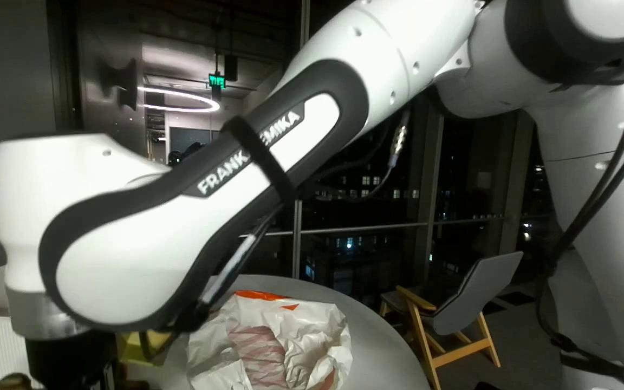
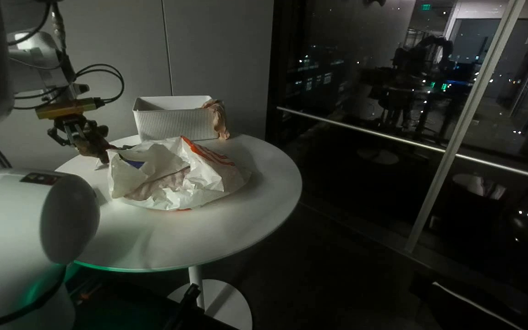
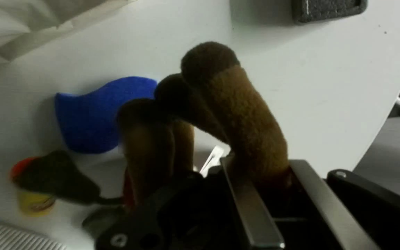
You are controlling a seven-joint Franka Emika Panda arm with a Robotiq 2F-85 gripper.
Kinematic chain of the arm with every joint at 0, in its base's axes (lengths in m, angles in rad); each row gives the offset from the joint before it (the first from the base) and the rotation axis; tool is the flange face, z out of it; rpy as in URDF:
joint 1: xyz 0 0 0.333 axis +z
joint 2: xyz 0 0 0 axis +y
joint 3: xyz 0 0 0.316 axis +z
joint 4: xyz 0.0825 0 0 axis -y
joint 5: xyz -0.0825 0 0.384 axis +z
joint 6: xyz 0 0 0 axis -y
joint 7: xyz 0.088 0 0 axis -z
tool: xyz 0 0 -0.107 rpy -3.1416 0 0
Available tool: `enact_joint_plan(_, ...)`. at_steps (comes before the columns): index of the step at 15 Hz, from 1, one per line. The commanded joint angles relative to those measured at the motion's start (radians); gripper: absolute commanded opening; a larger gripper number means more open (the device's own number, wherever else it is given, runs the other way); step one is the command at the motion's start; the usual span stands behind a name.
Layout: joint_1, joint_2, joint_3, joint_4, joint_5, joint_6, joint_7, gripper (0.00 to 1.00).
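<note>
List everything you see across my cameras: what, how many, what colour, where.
Table: 1, white, below the gripper
Plush toy: 1, brown, one limb clamped in the gripper
Wavy block: 1, blue, on the table
Tub: 1, yellow, orange lid, partly hidden, on the table
Slim item: 1, white, beneath the plush toy
Plastic bag: 1, white with orange print, crumpled on the table
Boxy object: 1, dark grey, wrist view's top edge
Bin: 1, white, on the table near the wall
Cloth: 1, peach, draped over the bin's corner
Chair: 1, grey with wooden frame, past the table
Windows: several panes, dark with lights showing, beyond the table
Robot arm: 1, white and black, over the table
Gripper: 1, black, shut on the plush toy
</note>
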Motion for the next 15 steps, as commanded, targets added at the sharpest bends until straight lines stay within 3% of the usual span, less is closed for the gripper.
enact_joint_plan(1,-0.028,-0.217,0.003,-0.082,0.039,0.006,0.098,0.10)
enact_joint_plan(8,-0.146,-0.561,-0.004,-0.238,0.013,-0.129,0.300,0.10)
enact_joint_plan(12,-0.232,-0.634,0.015,-0.329,-0.021,-0.267,0.394,0.10)
enact_joint_plan(15,-0.269,-0.599,0.032,-0.357,-0.043,-0.396,0.458,0.10)
